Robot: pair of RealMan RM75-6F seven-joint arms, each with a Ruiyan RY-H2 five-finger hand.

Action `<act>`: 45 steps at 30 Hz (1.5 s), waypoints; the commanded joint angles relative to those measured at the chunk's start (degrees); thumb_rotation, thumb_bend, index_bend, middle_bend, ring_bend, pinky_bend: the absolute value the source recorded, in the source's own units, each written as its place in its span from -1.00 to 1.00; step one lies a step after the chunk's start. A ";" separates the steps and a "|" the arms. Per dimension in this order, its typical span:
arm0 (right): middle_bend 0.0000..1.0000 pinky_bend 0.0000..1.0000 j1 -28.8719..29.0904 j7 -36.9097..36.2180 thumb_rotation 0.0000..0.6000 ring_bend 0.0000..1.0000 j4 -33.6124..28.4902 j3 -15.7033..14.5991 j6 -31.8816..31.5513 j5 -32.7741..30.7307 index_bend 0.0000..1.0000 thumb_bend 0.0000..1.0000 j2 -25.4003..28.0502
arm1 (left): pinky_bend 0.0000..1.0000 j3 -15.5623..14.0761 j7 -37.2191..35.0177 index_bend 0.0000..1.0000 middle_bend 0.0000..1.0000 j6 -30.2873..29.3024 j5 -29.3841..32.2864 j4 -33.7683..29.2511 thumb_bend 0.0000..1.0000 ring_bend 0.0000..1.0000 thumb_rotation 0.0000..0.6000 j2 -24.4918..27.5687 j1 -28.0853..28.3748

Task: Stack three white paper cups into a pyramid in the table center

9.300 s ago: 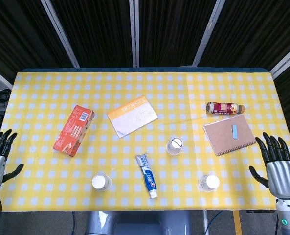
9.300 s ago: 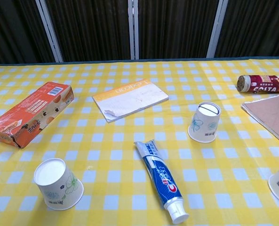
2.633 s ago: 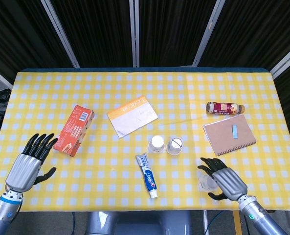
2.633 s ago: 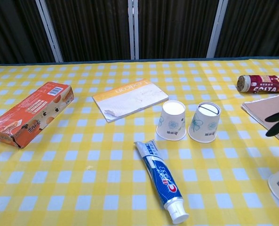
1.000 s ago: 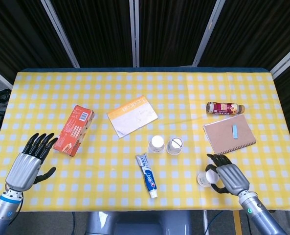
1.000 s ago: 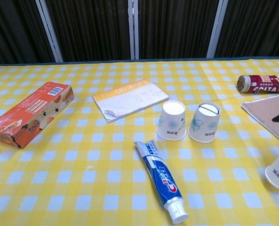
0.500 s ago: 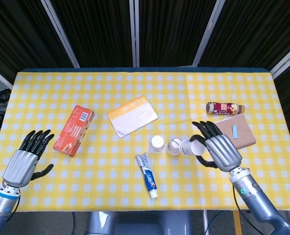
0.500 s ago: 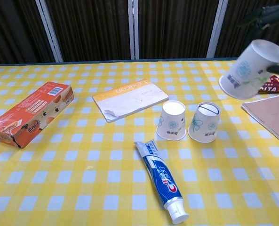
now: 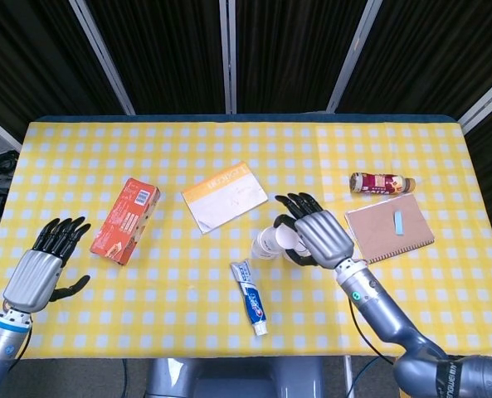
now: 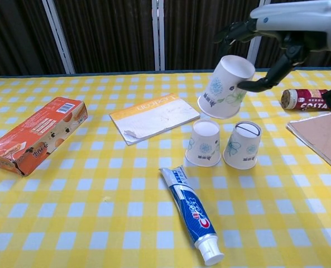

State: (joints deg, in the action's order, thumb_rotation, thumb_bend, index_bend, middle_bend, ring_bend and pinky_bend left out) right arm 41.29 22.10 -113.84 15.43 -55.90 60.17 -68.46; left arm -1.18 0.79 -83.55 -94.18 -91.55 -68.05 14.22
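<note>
**Third cup in my right hand, in the air over the two base cups**

My right hand [image 10: 277, 33] holds the third paper cup [image 10: 224, 87] mouth-down and tilted, thumb on one side of the wall, other fingers spread across the far side. It hangs above and slightly behind the pair on the table, touching neither.

Base pair: left cup [image 10: 203, 143] and right cup [image 10: 242, 144] stand upside down, just beside each other near table center. In the head view my hand and the held cup cover most of the right cup.

My left hand [image 9: 40, 267] is empty, fingers spread, over the near-left part of the table, close to the orange box.

Room: toothpaste tube [image 10: 190, 213] lies just in front of the pair, cap toward me. Yellow-and-white pad [image 10: 154, 116] is behind-left of them, orange box [image 10: 36, 134] far left. Right side has a brown notebook [image 9: 389, 228] with a small blue item [image 9: 399, 222] on it, and a bottle on its side [image 10: 313, 99] behind that. Bare checked tablecloth [image 10: 81, 223] near-left and across the back.

Writing: bottle label reads "COSTA". Tube lettering is too foreshortened to read, and the pad's header is upside down and unreadable. Cups carry a faint floral print.

Notebook and bottle are cut off by the right edge of the chest view.
</note>
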 commanded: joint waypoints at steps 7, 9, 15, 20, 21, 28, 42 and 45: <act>-0.87 -0.86 3.96 4.48 1.00 -1.00 5.97 -0.02 -0.90 -8.58 -0.09 -0.42 -5.10 | -1.00 0.19 -0.47 -1.00 -1.00 0.80 0.26 0.00 -0.49 -1.00 1.00 0.32 0.08; -0.87 -0.86 4.02 4.26 1.00 -1.00 6.36 -0.38 -1.05 -8.85 -0.09 -0.42 -5.40 | -1.00 0.18 -0.47 -1.00 -1.00 1.01 0.25 -0.05 -0.49 -1.00 1.00 0.34 0.11; -0.87 -0.86 4.61 5.40 1.00 -1.00 6.41 -1.47 -1.51 -9.60 -0.09 -0.42 -5.63 | -1.00 0.17 -0.55 -1.00 -1.00 1.26 -0.01 -0.26 -0.49 -1.00 1.00 0.41 0.16; -0.87 -0.85 4.95 5.98 1.00 -1.00 5.97 -1.95 -2.00 -9.76 -0.09 -0.42 -5.63 | -1.00 0.26 -0.45 -1.00 -1.00 1.63 0.15 -0.27 -0.49 -1.00 1.00 0.39 0.23; -0.87 -0.86 5.12 6.33 1.00 -1.00 5.93 -2.18 -1.96 -10.05 -0.09 -0.42 -5.67 | -1.00 0.28 -0.45 -1.00 -1.00 1.74 0.21 -0.26 -0.49 -1.00 1.00 0.39 0.25; -0.87 -0.86 6.28 9.83 1.00 -1.00 5.59 -3.59 -2.91 -12.97 -0.09 -0.42 -6.06 | -1.00 0.33 -0.84 -1.00 -1.00 1.55 0.06 -0.30 -0.49 -1.00 1.00 0.59 0.08; -0.99 -0.89 7.03 11.33 1.00 -1.00 3.93 -4.73 -3.48 -15.40 -0.36 -0.55 -5.06 | -1.00 0.27 -0.91 -1.00 -1.00 1.43 -0.42 -0.53 -0.49 -1.00 1.00 0.73 -0.05; -1.00 -0.90 7.09 11.25 1.00 -1.00 3.57 -4.85 -3.77 -15.36 -0.47 -0.62 -4.91 | -1.00 0.30 -0.96 -1.00 -1.00 1.42 -0.43 -0.56 -0.49 -1.00 1.00 0.78 -0.08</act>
State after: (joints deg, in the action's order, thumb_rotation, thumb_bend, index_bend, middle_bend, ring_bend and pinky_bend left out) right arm 48.36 33.34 -110.21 10.62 -59.61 44.77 -73.41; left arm -0.88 -0.17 -82.12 -94.61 -92.12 -67.27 14.15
